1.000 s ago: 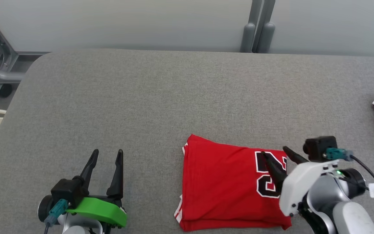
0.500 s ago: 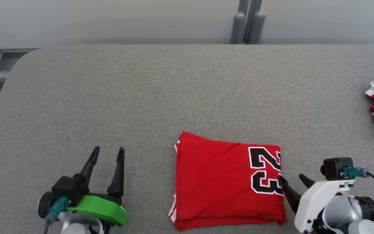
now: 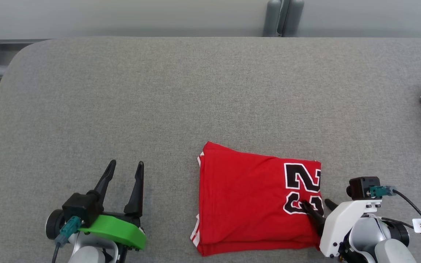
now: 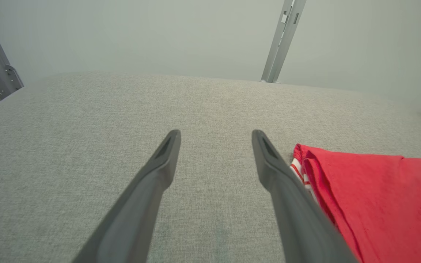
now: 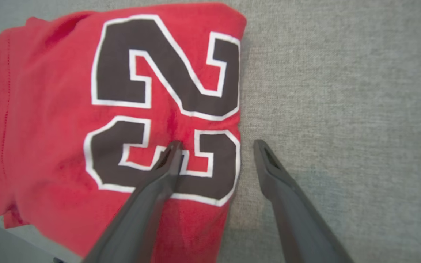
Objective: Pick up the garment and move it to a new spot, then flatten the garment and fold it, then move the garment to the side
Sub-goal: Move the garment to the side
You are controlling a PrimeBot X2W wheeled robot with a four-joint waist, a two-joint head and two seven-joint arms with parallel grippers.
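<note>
Spread wide and holding nothing, the right tool [image 5: 217, 143] straddles the edge of the folded red garment [image 3: 247, 197], cloth under its left finger, bare counter [image 3: 159, 91] under its right, likely so closing pinches the layers for dragging aside.

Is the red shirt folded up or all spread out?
Folded. The red shirt lies as a neat rectangle, stacked layers show along its left edge, and no sleeves stick out.
</note>
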